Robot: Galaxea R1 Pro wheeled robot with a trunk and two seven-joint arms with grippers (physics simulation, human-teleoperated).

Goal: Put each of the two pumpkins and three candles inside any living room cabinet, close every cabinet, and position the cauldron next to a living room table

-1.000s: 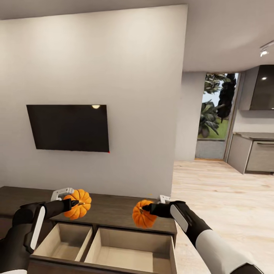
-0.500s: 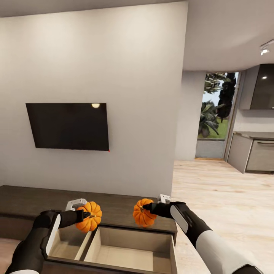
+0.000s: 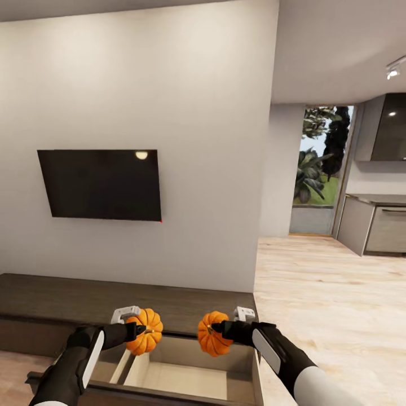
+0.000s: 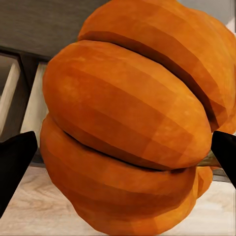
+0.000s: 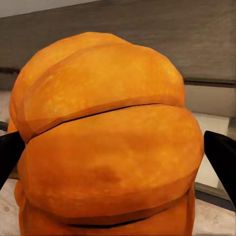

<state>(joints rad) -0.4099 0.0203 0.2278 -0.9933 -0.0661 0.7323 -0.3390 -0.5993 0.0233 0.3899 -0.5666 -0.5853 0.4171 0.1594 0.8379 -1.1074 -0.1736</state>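
Observation:
Two orange ribbed pumpkins hang above the open pull-out drawer (image 3: 186, 375) of the long dark-brown cabinet (image 3: 84, 296). My left gripper (image 3: 137, 330) is shut on the left pumpkin (image 3: 146, 331), which looms large in the left wrist view (image 4: 132, 123) between the dark fingertips (image 4: 14, 162). My right gripper (image 3: 216, 327) is shut on the right pumpkin (image 3: 211, 335), seen close up in the right wrist view (image 5: 108, 142). The drawer shows a pale interior with a divider. Candles, cauldron and table are out of view.
A black TV (image 3: 100, 185) hangs on the white wall above the cabinet. To the right lies light wood floor (image 3: 327, 304) leading to a glass door (image 3: 321, 169) and grey kitchen units (image 3: 378, 223).
The left arm carried its pumpkin rightward and lower, over the drawer. The right pumpkin sank slightly. The whole picture shifted a little, so the camera moved too.

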